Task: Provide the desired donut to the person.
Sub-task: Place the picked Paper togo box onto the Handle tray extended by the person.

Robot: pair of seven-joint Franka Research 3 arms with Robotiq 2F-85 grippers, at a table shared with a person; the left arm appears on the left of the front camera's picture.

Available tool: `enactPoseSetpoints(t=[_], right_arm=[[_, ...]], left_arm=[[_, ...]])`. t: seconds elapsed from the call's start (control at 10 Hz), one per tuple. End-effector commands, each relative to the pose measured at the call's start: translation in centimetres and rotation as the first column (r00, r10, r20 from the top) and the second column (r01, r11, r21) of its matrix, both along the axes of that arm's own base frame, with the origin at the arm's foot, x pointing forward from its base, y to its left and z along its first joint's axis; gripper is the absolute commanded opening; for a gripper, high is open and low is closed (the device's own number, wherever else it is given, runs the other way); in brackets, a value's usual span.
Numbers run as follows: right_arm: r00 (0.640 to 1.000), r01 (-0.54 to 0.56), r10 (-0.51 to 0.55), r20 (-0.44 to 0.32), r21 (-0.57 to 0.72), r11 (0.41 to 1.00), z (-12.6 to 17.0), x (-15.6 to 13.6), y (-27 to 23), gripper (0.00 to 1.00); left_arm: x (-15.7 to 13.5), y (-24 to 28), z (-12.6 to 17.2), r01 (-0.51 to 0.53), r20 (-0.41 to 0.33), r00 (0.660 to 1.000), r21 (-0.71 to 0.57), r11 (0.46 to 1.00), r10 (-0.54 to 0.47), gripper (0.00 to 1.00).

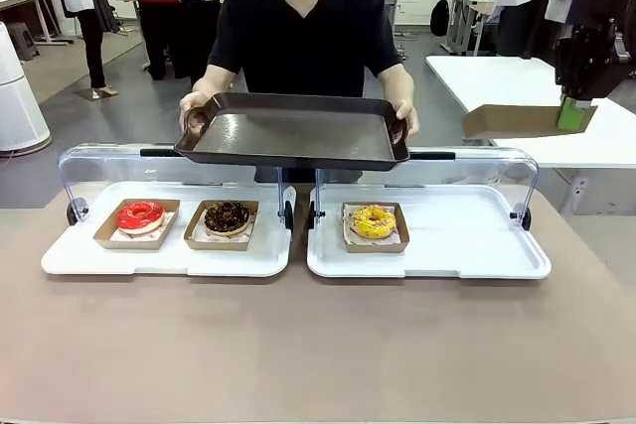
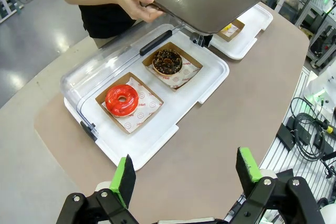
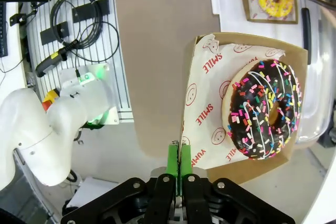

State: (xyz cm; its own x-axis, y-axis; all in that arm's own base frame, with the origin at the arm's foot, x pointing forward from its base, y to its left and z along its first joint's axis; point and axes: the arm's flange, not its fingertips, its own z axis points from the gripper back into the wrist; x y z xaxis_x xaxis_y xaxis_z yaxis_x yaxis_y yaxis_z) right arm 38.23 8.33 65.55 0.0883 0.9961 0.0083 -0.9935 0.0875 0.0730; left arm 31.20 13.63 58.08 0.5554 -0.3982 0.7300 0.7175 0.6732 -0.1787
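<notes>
One sprinkled chocolate donut (image 3: 265, 108) sits in its cardboard tray (image 1: 517, 121), pinched at the edge by the right gripper (image 1: 573, 114), aloft on the right; the left gripper (image 2: 186, 174) gapes empty. Delivery looks under way: next it needs carrying level onto the serving tray (image 1: 293, 136) the person (image 1: 298, 37) holds out.

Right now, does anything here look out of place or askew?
Only the box: the right gripper holds it in the air by one edge, and the sprinkle donut sits toward the far side, so it may tip. Nothing looks spilled.
</notes>
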Motion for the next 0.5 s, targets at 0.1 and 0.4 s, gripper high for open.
enactPoseSetpoints(t=[0.1, 0.4], right_arm=[[1.0, 0.018, -0.018, -0.005, -0.002, 1.0, -0.03, -0.18, -0.09, 0.0], [1.0, 0.0, 0.0, 0.0, 0.0, 1.0, 0.0, 0.0, 0.0, 0.02]], left_arm=[[-0.07, -0.04, 0.07, 0.002, 0.004, 1.0, -0.005, 1.0, -0.002, 1.0], [-0.07, -0.04, 0.07, 0.002, 0.004, 1.0, -0.005, 1.0, -0.002, 1.0]])
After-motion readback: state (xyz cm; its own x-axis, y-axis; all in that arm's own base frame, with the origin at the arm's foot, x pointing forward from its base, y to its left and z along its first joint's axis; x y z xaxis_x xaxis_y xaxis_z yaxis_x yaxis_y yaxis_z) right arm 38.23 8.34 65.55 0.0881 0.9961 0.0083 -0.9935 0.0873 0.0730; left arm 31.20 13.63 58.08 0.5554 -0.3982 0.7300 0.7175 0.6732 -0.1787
